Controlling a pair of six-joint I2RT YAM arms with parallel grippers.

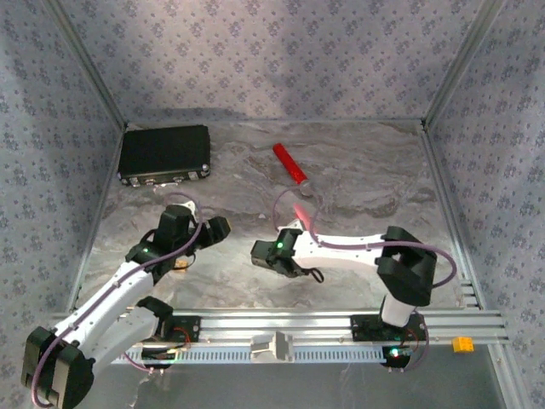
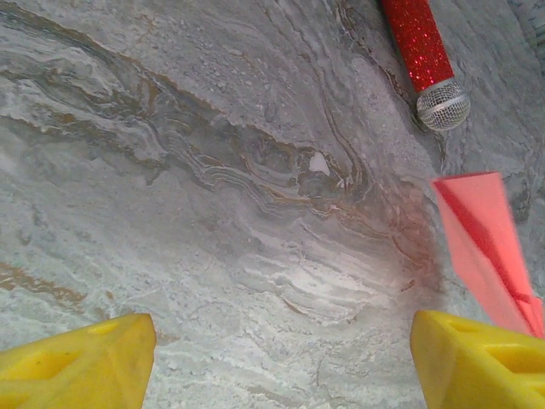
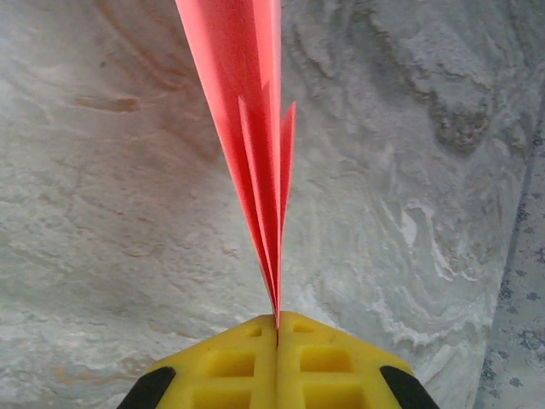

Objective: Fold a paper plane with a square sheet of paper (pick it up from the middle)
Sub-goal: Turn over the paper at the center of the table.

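The paper plane is a slim pink-red dart with several folded layers, and my right gripper is shut on its narrow end. In the top view the paper plane sticks out from the right gripper toward the back of the table, near the middle. My left gripper hovers to its left, open wide, with bare marbled table between its yellow fingers. From the left wrist view the left gripper holds nothing, and the paper plane shows at the right edge.
A glittery red cylinder with a grey mesh tip lies behind the plane; the cylinder also shows from the left wrist. A black rectangular case sits at the back left. Patterned walls enclose the table; a metal rail runs along the near edge.
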